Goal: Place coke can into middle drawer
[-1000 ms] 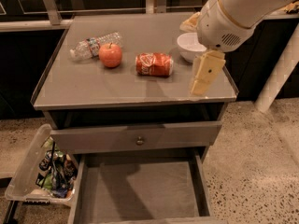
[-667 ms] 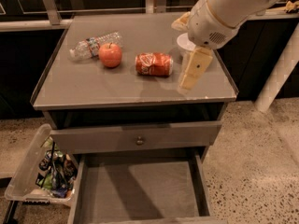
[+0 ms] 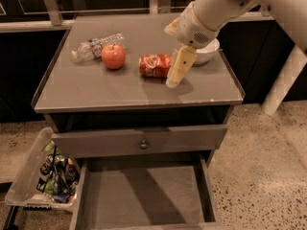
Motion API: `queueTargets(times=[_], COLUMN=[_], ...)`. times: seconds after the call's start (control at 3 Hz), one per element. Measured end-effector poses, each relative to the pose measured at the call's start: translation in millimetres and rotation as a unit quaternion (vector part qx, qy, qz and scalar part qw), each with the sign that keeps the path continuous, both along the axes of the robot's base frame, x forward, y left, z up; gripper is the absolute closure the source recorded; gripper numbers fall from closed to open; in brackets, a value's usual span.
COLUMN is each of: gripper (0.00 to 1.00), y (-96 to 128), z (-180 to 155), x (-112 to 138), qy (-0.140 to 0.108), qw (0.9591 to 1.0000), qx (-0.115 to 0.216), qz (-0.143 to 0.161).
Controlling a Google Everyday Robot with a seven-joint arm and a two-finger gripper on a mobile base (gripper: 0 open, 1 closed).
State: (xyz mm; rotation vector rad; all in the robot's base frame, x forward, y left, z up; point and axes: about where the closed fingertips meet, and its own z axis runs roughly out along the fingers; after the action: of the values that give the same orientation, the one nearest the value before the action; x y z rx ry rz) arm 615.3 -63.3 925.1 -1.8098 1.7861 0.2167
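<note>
Camera view: coke can (image 3: 155,65) lies on its side on the cabinet top (image 3: 120,87), right of the red apple (image 3: 113,56), not yet grasped. The middle drawer (image 3: 144,200) stands pulled out below at the near edge, its floor bare.

Step in hand, by my reading: reaching for the can. To do it well, centre the gripper (image 3: 173,80) over the can's round body, straddle it across its width and close gently. The can may roll toward the apple if it is nudged from the right end.

Pose: the arm enters from the far right and slopes down-left. Its wrist is above the white bowl (image 3: 207,54). The gripper points downward, its tip just beside the can's right end and low over the top. Open or closed: fully open.
</note>
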Motion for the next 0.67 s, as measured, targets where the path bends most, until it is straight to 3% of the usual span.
queueTargets(times=[0.67], gripper=[0.0], y=[12.2], z=[-38.7], x=[35.2], qy=[0.043], qw=[0.9989], qx=[0.002], qz=[-0.016])
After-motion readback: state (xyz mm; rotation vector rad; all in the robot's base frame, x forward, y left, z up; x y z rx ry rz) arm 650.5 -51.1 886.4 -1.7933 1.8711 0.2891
